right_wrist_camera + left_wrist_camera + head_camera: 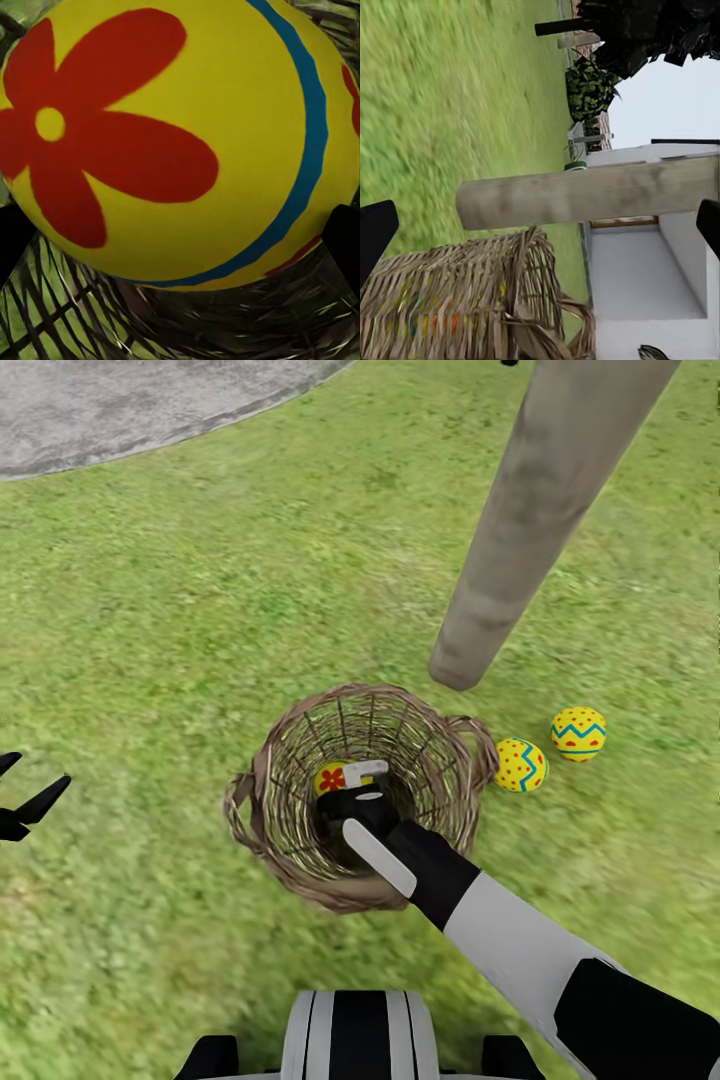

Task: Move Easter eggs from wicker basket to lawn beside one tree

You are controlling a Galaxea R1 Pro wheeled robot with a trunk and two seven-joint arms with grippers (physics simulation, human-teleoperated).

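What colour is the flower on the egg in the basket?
Red, with a yellow centre, on the yellow egg. The right wrist view shows it best.

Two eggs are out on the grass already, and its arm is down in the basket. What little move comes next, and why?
Probably closing the right gripper on the last egg. It sits inside the wicker basket, and the wrist view shows the egg large between two dark fingertips.

Bright, even daylight — blurry grass
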